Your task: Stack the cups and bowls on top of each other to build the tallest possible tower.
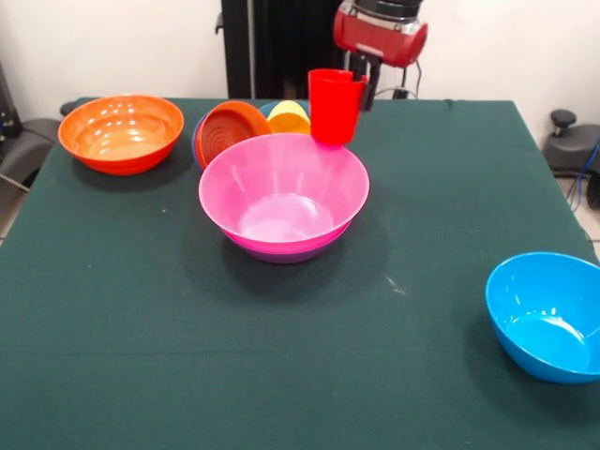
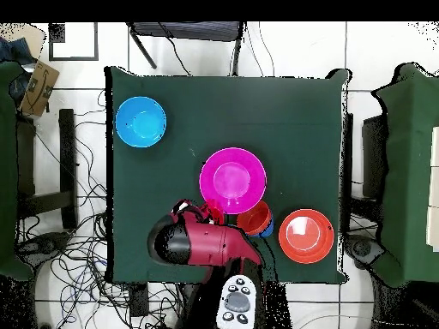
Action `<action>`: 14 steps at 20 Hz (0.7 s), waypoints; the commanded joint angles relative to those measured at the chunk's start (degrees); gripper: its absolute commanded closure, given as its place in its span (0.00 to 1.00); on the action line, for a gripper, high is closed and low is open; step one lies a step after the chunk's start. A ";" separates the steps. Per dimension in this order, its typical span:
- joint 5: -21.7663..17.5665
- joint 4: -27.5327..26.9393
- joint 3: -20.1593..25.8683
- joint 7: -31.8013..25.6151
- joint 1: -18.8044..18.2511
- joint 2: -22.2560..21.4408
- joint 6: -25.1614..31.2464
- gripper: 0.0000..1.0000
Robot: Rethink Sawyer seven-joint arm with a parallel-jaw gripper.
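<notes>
Apparently gripper (image 1: 361,77) clasps glossy red cup (image 1: 335,105).

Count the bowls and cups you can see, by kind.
Bowls: 6 (pink bowl, purple bowl under it, large orange bowl, small orange bowl, blue bowl behind it, bright blue bowl)
Cups: 2 (red cup, yellow cup)
Total: 8

the arm (image 2: 206,243) is glossy red with black joints and a grey-white, black-buttoned base.
</notes>
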 commanded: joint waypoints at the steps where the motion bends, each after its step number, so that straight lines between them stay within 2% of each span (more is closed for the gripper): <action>1: -2.91 -7.06 6.04 -0.99 -2.89 2.77 1.77 1.00; 4: -3.53 -8.09 6.51 -1.46 -3.67 4.93 1.54 1.00; 9: -5.22 -9.46 4.97 -0.27 -2.75 11.91 -3.20 1.00; 14: -5.98 -10.71 4.55 1.10 -2.48 16.61 -6.96 1.00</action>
